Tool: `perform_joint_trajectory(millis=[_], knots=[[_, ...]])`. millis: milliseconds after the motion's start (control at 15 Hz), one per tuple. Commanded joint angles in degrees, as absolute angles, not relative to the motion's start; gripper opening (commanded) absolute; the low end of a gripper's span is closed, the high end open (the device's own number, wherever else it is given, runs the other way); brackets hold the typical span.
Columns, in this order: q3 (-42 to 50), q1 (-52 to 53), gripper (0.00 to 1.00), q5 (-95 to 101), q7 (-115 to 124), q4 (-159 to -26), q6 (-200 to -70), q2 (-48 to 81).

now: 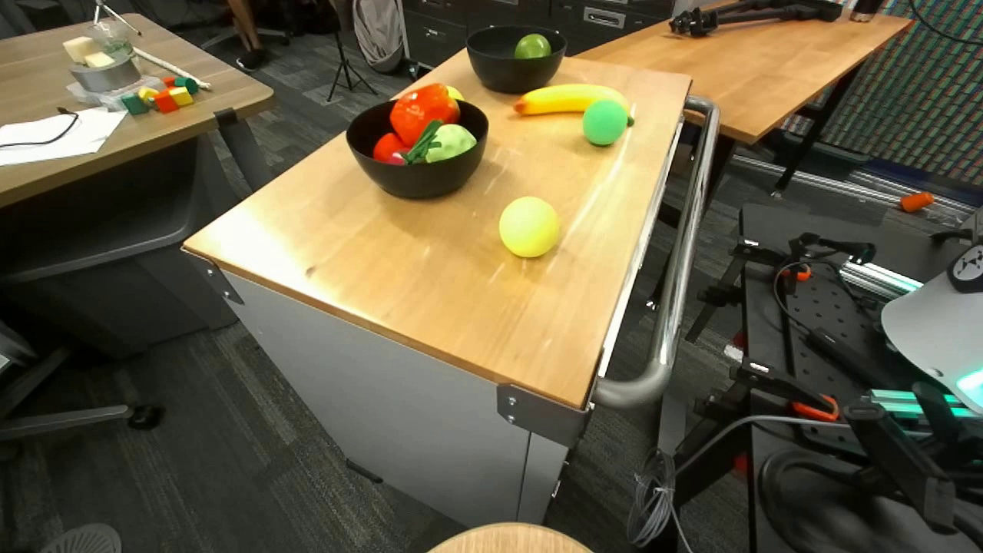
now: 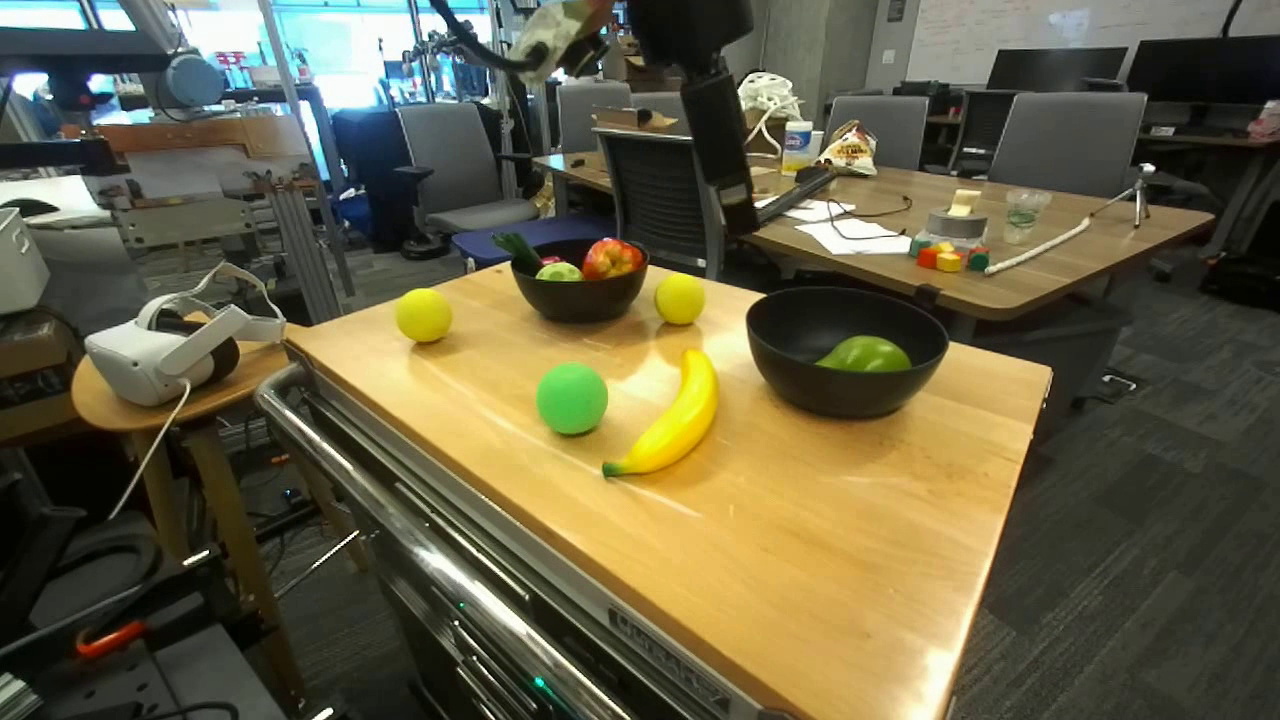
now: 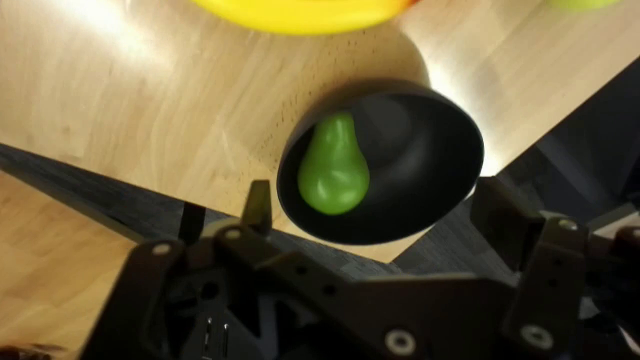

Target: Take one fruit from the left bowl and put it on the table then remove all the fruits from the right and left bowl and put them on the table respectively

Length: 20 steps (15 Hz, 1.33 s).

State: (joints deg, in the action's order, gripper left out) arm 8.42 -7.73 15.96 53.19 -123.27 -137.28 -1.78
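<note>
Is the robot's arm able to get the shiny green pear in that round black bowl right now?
Probably yes: the jaws stand open, holding nothing, and nothing covers the shiny green pear. But it lies close to the round black bowl's side, which might get in the way.

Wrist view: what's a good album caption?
Beyond open jaws, a green pear lies in a black bowl near a yellow banana.
</note>
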Motion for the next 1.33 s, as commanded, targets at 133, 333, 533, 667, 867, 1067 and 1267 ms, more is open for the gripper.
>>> perform_joint_trajectory(millis=[133,333,533,667,867,1067,1267], knots=[[10.34,-9.39,1.00,16.36,53.23,-112.70,-142.22,9.42],[11.71,-8.82,1.00,14.64,53.20,-108.05,-142.29,15.76],[12.87,-8.53,1.00,13.13,52.98,-104.23,-142.02,21.07],[13.47,-8.69,1.00,11.31,52.78,-102.03,-141.62,23.93],[14.31,-8.56,1.00,8.99,52.69,-99.82,-140.71,26.89],[14.39,-8.32,1.00,7.07,52.64,-99.02,-139.13,28.49],[13.98,-7.94,1.00,5.35,52.48,-98.98,-137.55,29.05]])
